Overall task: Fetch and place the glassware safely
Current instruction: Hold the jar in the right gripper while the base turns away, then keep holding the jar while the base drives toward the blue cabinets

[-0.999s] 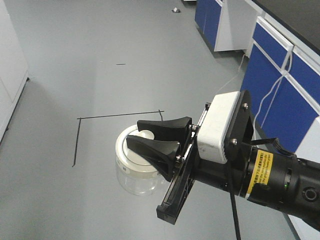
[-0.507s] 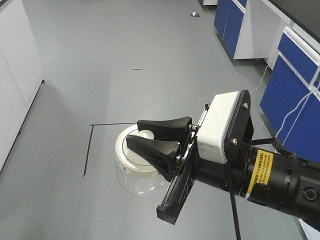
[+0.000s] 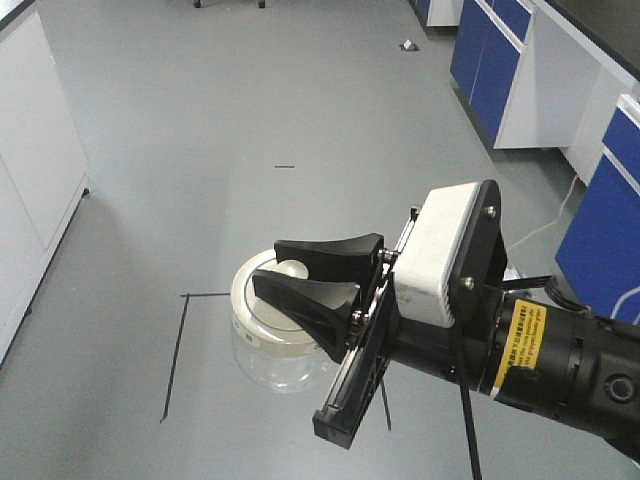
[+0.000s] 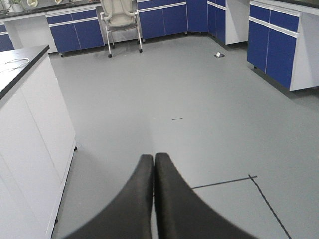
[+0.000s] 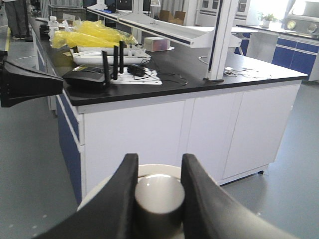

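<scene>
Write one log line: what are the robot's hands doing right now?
right hand: shut on jar lid knob | left hand: shut, empty | jar: held above floor

— What colour is the small squat clear glass jar point(image 3: 272, 362)?
— Colourless, with a round cream-white lid point(image 3: 250, 305). The right gripper point(image 3: 268, 265) at the jar is black, its wrist housing point(image 3: 440, 250) white.
— Beyond the jar?
— Plain grey floor point(image 3: 200, 120) with thin black lines point(image 3: 172, 370), and blue cabinet doors point(image 3: 495, 70). The arm's label point(image 3: 522, 345) is yellow, with black print, I think.

Front view looks down at floor point(image 3: 150, 100) — wrist views face forward, seemingly low.
</scene>
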